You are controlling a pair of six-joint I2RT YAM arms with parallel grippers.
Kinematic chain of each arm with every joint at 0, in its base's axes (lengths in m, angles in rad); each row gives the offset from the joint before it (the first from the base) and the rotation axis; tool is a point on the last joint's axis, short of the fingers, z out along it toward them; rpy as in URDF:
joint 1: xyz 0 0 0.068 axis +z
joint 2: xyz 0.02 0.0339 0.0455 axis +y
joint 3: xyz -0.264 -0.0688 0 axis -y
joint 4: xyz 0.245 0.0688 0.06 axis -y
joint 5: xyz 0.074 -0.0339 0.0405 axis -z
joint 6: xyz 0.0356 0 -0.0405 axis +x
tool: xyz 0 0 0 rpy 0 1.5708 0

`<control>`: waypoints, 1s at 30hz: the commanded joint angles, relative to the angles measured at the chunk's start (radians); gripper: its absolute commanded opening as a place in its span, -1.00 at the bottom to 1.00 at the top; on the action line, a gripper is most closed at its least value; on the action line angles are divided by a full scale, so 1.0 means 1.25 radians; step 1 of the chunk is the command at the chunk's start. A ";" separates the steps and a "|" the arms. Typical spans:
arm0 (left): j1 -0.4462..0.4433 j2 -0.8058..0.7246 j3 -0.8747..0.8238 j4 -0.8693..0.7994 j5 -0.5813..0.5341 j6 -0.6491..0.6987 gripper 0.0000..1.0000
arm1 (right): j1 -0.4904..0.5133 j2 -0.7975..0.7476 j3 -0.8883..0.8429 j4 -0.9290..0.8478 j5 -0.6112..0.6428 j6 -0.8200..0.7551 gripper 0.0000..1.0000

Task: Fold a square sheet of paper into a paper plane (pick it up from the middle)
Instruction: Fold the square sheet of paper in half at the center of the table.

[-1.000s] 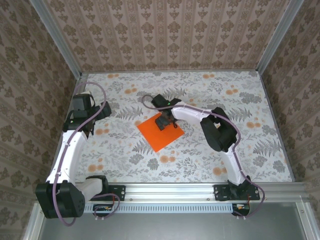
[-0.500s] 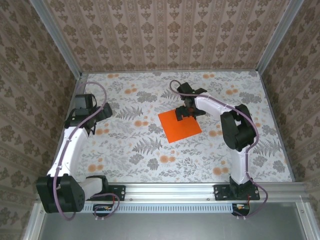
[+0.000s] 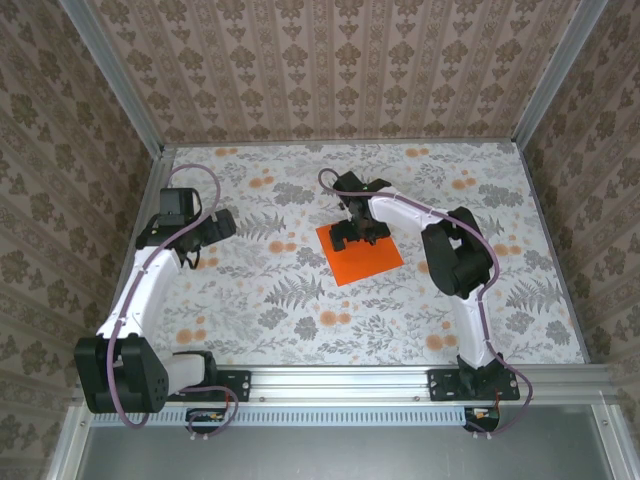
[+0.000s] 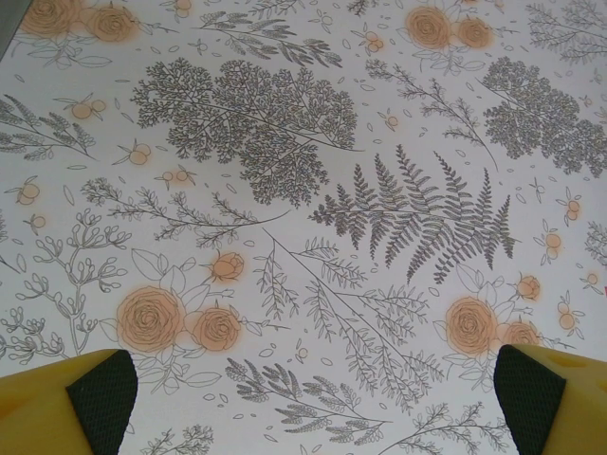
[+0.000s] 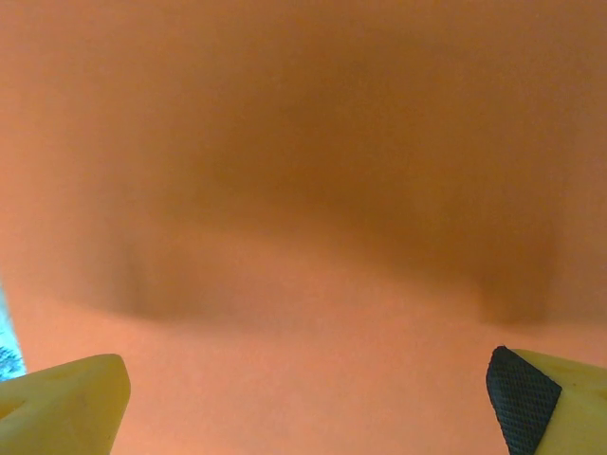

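The square sheet of paper [image 3: 365,258] is bright orange and lies flat on the flowered table, right of centre, turned slightly. My right gripper [image 3: 356,233] is pressed low over the sheet's far left part. In the right wrist view the orange sheet [image 5: 303,190] is blurred and very close, and the right gripper [image 5: 303,403] is open, its yellow fingers [image 5: 66,403] wide apart at the bottom corners. My left gripper [image 3: 206,236] hangs over bare tablecloth at the left, well away from the sheet. The left wrist view shows the left gripper [image 4: 318,403] open and empty.
The flowered tablecloth [image 3: 260,300] covers the whole table, with pale orange printed blossoms [image 4: 152,318]. Patterned walls with metal corner posts [image 3: 110,80] close in the left, back and right sides. A metal rail [image 3: 340,380] runs along the near edge.
The orange sheet slid right from the table's centre with the right gripper on it. That gripper then shifted slightly left over the sheet. The left gripper edged right.
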State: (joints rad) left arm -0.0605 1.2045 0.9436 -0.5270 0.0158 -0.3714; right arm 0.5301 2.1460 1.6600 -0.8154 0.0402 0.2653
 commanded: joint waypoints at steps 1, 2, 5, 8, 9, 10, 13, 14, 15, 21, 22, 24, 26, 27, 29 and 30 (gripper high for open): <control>-0.008 0.013 -0.005 0.010 0.018 -0.001 1.00 | -0.003 0.029 0.034 -0.048 0.024 -0.005 1.00; -0.008 0.014 -0.005 0.011 0.019 -0.001 1.00 | -0.004 0.036 0.034 -0.047 0.024 -0.006 1.00; -0.010 0.017 -0.005 0.012 0.019 -0.002 1.00 | -0.004 0.054 0.031 -0.051 0.016 -0.007 0.99; -0.012 0.017 -0.004 0.012 0.020 -0.001 1.00 | -0.004 0.067 0.018 -0.052 0.012 -0.001 0.99; -0.013 0.017 -0.005 0.011 0.018 0.001 1.00 | -0.004 0.070 0.011 -0.051 0.013 0.002 0.98; -0.013 0.017 -0.005 0.010 0.019 0.001 1.00 | -0.004 0.072 0.007 -0.050 0.015 0.003 0.98; -0.013 0.018 -0.003 0.008 0.017 0.002 1.00 | -0.004 0.078 -0.006 -0.049 0.019 0.006 0.93; -0.013 0.018 -0.003 0.008 0.016 0.003 1.00 | -0.004 0.080 -0.009 -0.048 0.020 0.006 0.90; -0.014 0.018 -0.004 0.007 0.016 0.002 1.00 | -0.004 0.082 -0.009 -0.050 0.021 0.006 0.88; -0.014 0.017 -0.004 0.005 0.015 0.003 1.00 | -0.004 0.090 -0.006 -0.053 0.030 0.011 0.77; -0.015 0.017 -0.004 0.004 0.014 0.003 1.00 | -0.004 0.089 -0.005 -0.053 0.031 0.012 0.77; -0.015 0.014 -0.004 0.003 0.013 0.004 1.00 | -0.004 0.082 -0.004 -0.053 0.026 0.015 0.72; -0.016 0.013 -0.005 0.003 0.014 0.002 1.00 | -0.004 0.069 -0.004 -0.046 0.008 0.018 0.63; -0.017 0.014 -0.005 0.003 0.014 0.000 1.00 | -0.004 0.059 -0.004 -0.040 -0.009 0.021 0.56; -0.019 0.014 -0.008 0.005 0.019 -0.006 1.00 | -0.004 0.035 -0.007 -0.025 -0.051 0.033 0.38; -0.021 0.014 -0.010 0.005 0.023 -0.011 1.00 | -0.003 0.018 -0.010 -0.015 -0.082 0.042 0.25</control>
State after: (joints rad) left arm -0.0757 1.2240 0.9428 -0.5236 0.0288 -0.3714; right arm 0.5262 2.1899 1.6752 -0.8261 0.0395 0.2779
